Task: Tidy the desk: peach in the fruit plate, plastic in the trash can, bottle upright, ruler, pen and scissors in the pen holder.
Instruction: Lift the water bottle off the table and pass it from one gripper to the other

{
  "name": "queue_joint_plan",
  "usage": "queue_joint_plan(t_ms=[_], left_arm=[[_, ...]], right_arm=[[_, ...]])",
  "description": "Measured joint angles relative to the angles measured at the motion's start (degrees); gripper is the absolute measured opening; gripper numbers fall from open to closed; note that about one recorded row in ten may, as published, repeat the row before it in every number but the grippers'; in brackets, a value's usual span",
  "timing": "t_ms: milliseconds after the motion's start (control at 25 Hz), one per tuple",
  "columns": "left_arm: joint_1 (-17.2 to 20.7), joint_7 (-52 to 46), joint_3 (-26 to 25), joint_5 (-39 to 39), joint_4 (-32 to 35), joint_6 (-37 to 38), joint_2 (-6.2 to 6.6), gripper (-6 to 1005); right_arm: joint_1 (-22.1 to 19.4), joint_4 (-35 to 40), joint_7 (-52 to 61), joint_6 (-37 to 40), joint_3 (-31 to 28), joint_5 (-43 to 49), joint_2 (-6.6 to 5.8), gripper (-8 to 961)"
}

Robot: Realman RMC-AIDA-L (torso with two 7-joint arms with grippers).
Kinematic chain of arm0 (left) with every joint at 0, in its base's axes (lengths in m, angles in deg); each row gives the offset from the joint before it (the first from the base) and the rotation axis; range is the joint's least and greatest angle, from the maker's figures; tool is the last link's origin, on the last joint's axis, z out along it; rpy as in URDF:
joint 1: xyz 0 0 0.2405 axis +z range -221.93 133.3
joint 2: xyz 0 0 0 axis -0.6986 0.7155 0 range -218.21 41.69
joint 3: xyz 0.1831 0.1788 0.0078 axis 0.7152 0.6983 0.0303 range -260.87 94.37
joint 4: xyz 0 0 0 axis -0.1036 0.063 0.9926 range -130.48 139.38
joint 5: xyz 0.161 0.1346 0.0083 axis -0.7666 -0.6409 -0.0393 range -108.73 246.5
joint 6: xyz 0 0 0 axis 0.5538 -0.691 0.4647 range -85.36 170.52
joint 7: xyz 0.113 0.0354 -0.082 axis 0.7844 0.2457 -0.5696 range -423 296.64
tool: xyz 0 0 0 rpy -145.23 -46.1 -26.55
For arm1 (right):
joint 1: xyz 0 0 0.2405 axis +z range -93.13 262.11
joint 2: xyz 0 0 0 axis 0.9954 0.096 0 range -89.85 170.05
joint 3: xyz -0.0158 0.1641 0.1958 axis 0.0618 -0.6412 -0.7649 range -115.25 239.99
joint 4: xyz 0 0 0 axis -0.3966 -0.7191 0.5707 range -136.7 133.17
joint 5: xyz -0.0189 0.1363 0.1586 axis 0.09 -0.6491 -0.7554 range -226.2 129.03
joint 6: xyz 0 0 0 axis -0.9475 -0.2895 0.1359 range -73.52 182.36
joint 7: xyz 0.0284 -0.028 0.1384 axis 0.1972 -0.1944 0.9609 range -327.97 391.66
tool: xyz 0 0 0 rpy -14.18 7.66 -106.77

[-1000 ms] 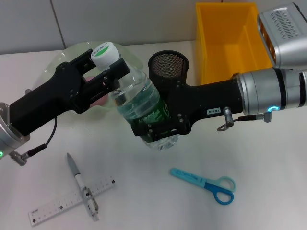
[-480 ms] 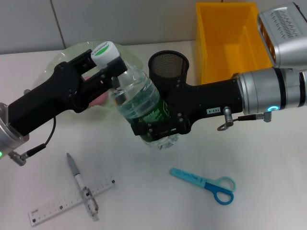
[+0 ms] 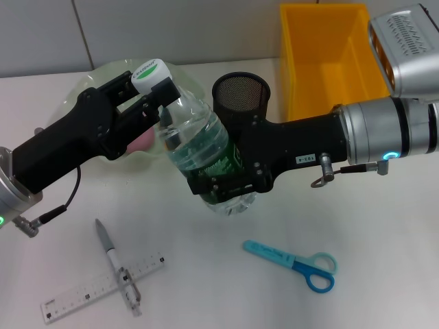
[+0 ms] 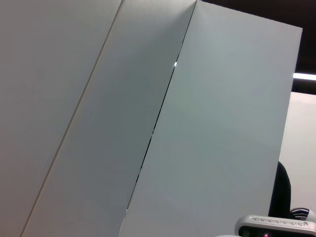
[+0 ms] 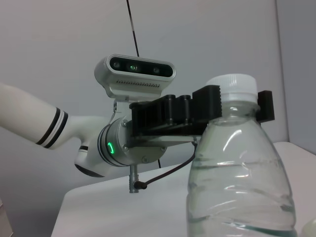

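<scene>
A clear water bottle point(image 3: 199, 140) with a green label and white cap is held in the air by both grippers, above the middle of the desk. My left gripper point(image 3: 155, 96) is shut on its neck just under the cap. My right gripper point(image 3: 225, 184) is shut around its lower body. The right wrist view shows the bottle point(image 5: 239, 187) with the left gripper point(image 5: 233, 101) flanking the cap. A pink peach point(image 3: 142, 140) lies in the pale green fruit plate point(image 3: 92, 79), mostly hidden by the left arm. The pen point(image 3: 115, 264) crosses the ruler point(image 3: 82, 293) at front left. Blue scissors point(image 3: 296, 264) lie at front right. No loose plastic shows.
A black mesh pen holder point(image 3: 240, 96) stands just behind the right gripper. A yellow bin point(image 3: 329, 55) stands at the back right. The left wrist view shows only wall panels and the right arm's wrist camera.
The left gripper and the bottle's cap have stayed in place. The right arm has not moved.
</scene>
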Motion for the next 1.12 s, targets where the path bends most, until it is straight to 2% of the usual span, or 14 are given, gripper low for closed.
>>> queue_joint_plan(t_ms=[1040, 1120], left_arm=[[0.22, -0.03, -0.01, 0.0, 0.09, 0.74, 0.07, 446], [0.22, -0.02, 0.03, 0.0, 0.09, 0.69, 0.09, 532]], right_arm=[[0.0, -0.01, 0.18, 0.31, 0.0, -0.16, 0.0, 768], [0.0, -0.01, 0.2, 0.31, 0.0, -0.18, 0.0, 768]])
